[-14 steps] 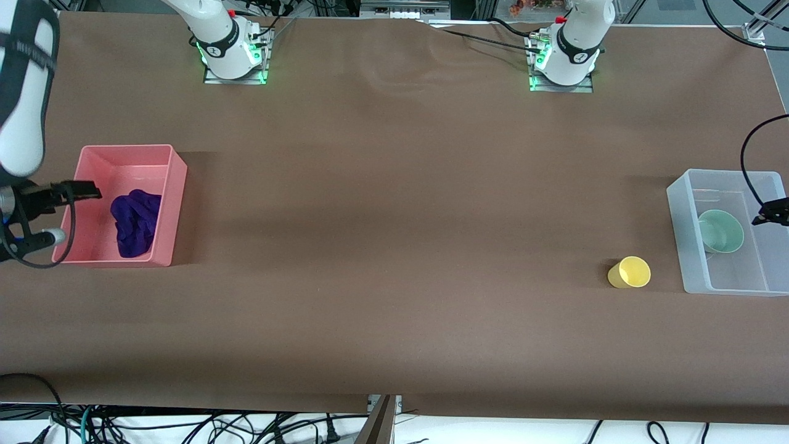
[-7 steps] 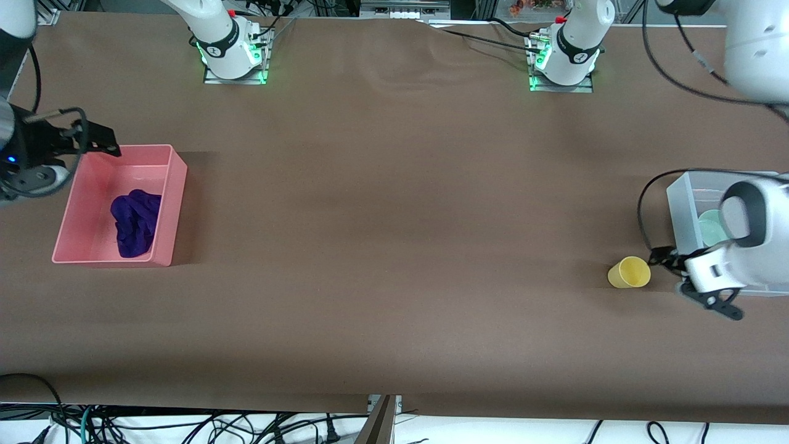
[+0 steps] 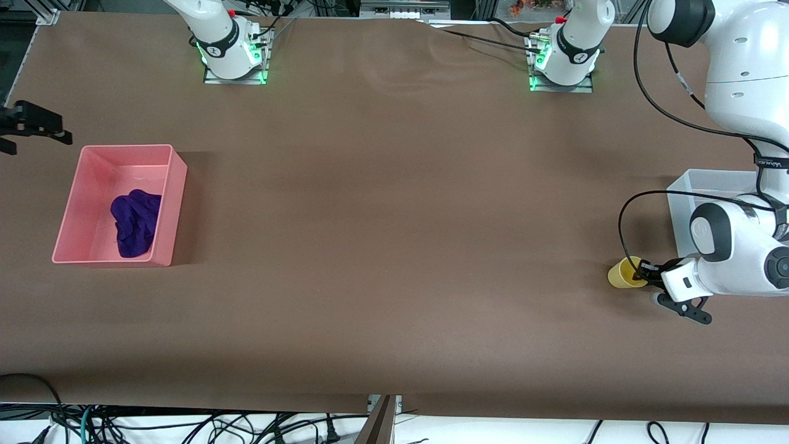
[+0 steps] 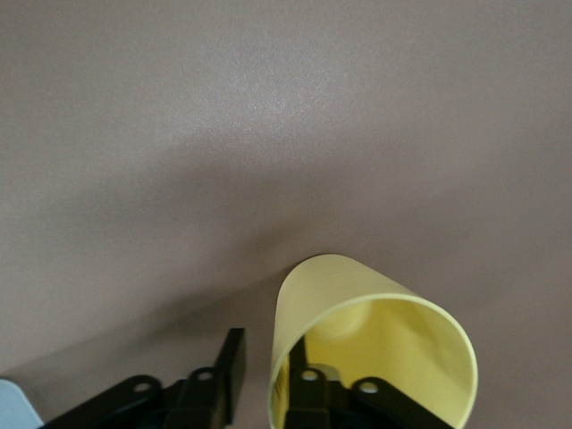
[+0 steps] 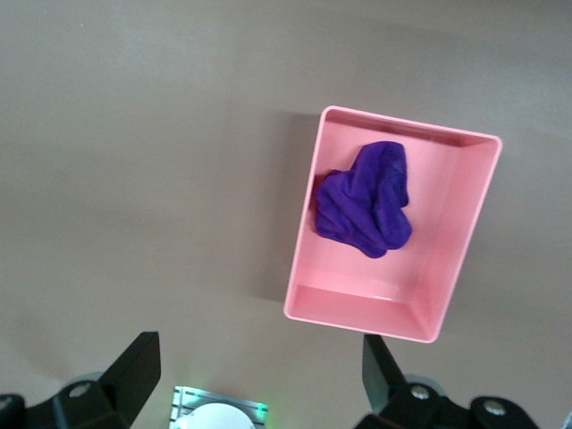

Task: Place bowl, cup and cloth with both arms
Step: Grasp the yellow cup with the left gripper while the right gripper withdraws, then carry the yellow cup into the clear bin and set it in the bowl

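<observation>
The yellow cup (image 3: 624, 274) stands on the brown table beside the clear bin (image 3: 709, 182), toward the left arm's end. My left gripper (image 3: 644, 271) is closing at the cup's rim. In the left wrist view, one finger is inside the cup (image 4: 375, 331) and the other is outside its wall with a small gap; the gripper (image 4: 268, 357) straddles the wall. The purple cloth (image 3: 134, 222) lies bunched in the pink bin (image 3: 126, 148). My right gripper (image 3: 37, 126) is open and empty, up beside that bin. The mint-green bowl is hidden by the left arm.
In the right wrist view the cloth (image 5: 366, 201) lies in the pink bin (image 5: 357, 317), with the right gripper (image 5: 257, 349) wide open above bare table. The left arm's white forearm (image 3: 733, 259) covers much of the clear bin. The arm bases stand along the table's back edge.
My left gripper has come from over the clear bin down to the yellow cup and put one finger inside it. My right gripper has lifted away from the pink bin toward the table's end.
</observation>
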You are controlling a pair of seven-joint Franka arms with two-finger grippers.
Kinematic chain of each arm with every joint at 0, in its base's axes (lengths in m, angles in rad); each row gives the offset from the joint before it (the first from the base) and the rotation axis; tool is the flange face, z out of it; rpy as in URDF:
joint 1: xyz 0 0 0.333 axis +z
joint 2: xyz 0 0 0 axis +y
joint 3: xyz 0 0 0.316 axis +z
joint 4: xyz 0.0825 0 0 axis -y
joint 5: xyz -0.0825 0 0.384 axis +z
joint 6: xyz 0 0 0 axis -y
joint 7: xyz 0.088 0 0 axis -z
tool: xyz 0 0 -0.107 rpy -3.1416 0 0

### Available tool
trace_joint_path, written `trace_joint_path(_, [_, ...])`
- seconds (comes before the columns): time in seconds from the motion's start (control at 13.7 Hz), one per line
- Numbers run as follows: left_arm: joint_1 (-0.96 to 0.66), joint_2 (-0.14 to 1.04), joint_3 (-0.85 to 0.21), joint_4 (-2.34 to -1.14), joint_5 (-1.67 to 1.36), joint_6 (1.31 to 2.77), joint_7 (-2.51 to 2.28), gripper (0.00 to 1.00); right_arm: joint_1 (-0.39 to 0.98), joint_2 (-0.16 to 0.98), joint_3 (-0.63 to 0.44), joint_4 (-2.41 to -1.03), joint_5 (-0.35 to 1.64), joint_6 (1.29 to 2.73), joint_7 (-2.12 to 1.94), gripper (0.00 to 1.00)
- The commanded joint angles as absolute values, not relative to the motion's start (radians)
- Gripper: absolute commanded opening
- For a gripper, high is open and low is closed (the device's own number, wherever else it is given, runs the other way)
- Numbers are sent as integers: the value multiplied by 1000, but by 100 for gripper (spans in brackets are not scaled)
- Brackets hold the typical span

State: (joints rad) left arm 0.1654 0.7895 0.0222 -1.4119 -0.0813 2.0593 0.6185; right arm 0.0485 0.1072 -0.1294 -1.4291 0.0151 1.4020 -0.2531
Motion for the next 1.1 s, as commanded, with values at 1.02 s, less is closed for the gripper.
trace_joint_path(1.02, [460,604,66,-1518,120,2024,1106,0,26,110,-15,-1414,-58,1364,-123,100])
